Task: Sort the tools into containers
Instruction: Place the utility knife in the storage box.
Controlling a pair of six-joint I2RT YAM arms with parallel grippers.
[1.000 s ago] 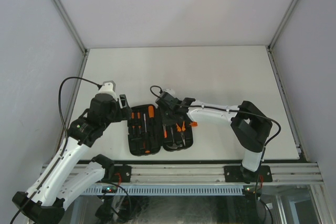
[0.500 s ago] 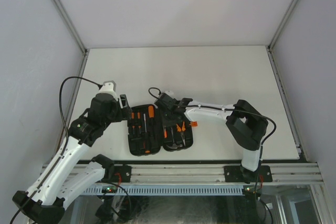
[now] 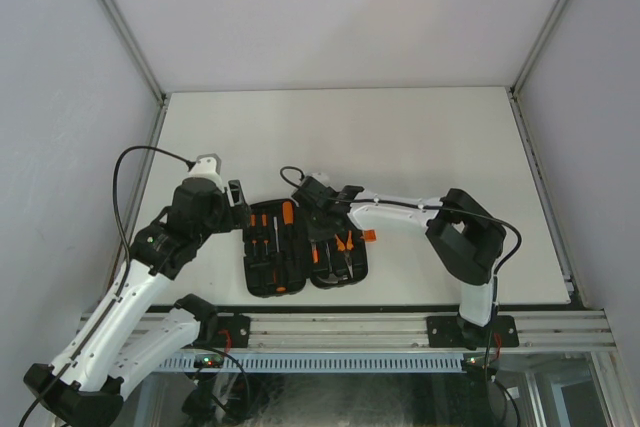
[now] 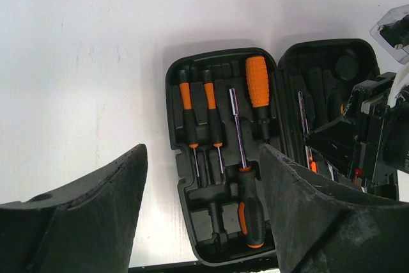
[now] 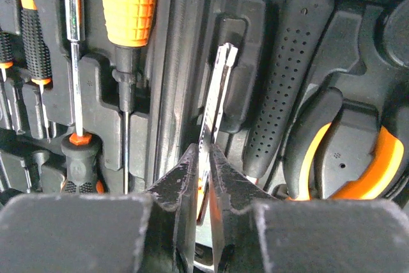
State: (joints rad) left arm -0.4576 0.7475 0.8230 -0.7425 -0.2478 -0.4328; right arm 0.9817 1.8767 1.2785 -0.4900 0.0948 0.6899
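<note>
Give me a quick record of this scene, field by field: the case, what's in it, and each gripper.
case: open, both halves lying flat
left half: screwdrivers seated in slots
right half: hammer and pliers
left gripper: open, empty, by the case's left side
right gripper: shut on a slim steel shaft, over the right half near the hinge

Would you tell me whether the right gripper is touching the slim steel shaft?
Touching: the right wrist view shows both jaws of the right gripper pinching the steel shaft.
</note>
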